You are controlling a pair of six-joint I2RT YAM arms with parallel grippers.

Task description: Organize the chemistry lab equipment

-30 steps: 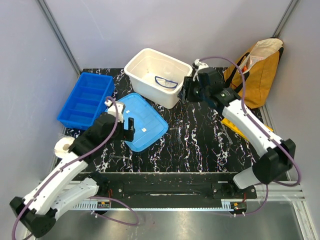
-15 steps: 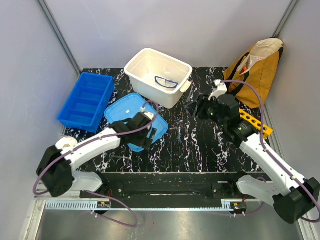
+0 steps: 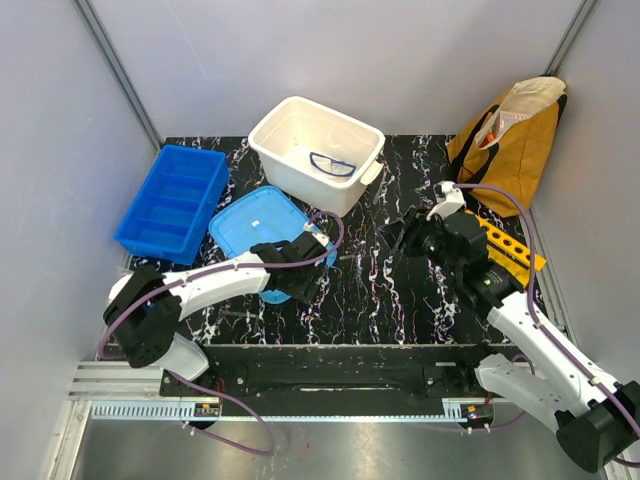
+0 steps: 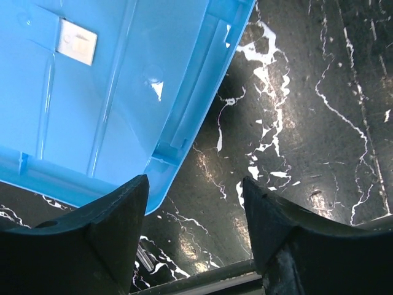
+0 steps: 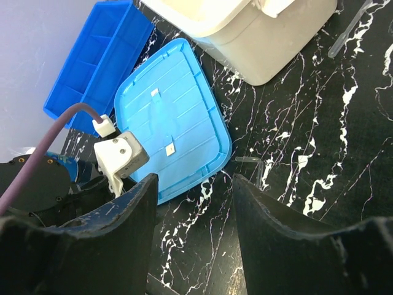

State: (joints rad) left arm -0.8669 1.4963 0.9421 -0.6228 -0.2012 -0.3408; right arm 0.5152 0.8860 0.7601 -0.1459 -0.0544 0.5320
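At table centre-left | light blue lid (image 3: pixel 250 222) lay flat, just beside white tub (image 3: pixel 300 125); safety glasses (image 3: pixel 332 163) inside tub | left gripper (image 4: pixel 193 227) spread wide, empty, over lid's near corner | right gripper (image 5: pixel 190 239) jaws apart, holding nothing, above marbled table (image 3: pixel 370 285) | blue divided tray (image 3: pixel 172 200) at left edge | orange tube rack (image 3: pixel 510 243) at right, near bag (image 3: pixel 515 140)

Nothing legible is coming through in any view. A white sticker (image 4: pixel 78 41) is sitting on the lid (image 4: pixel 104 110), and its faint grey marks are showing too blurred to read. A second sticker (image 5: pixel 155 93) on the same lid is appearing too small to tell. Paper at the mouth of the bag (image 3: pixel 505 165) is showing reddish print, also unreadable.
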